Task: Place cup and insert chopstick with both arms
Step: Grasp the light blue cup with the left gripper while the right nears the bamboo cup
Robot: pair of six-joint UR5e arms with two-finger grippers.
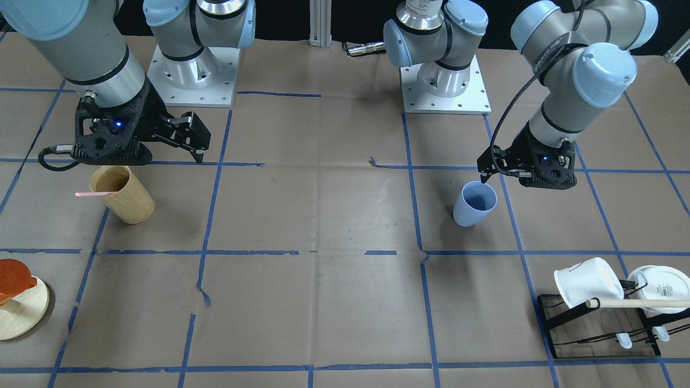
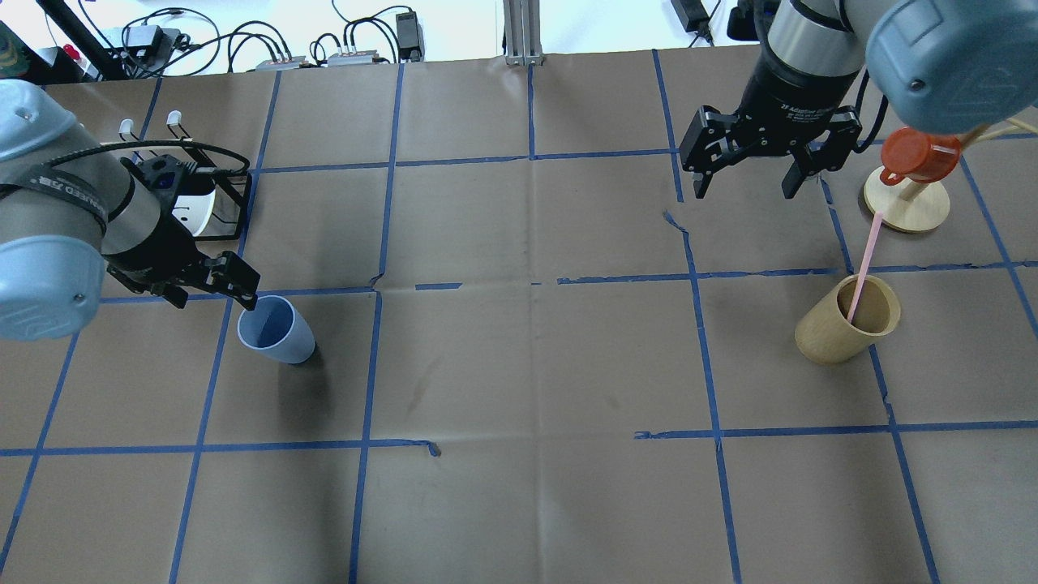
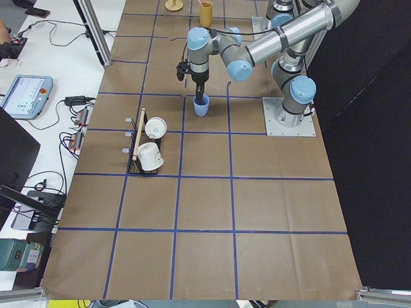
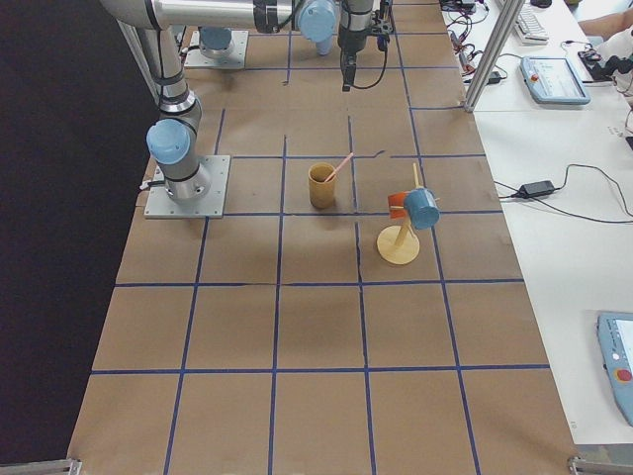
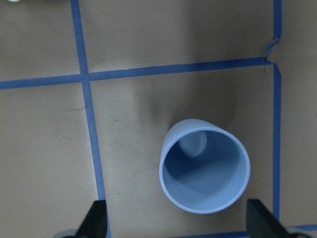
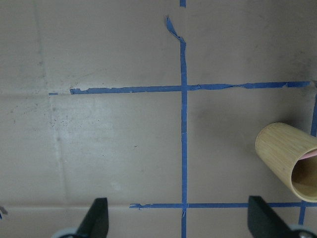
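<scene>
left tool [image 2: 212,296], released and empty, hangs directly over the upright blue cup [image 2: 276,328]; right tool [image 2: 744,191], also released, stands apart from the pink chopstick [image 2: 864,259] leaning in the bamboo cup [image 2: 835,332].

Left hand [image 2: 212,297] low, right hand [image 2: 744,190] higher, both downward-pointing with fingers wide apart.
</scene>
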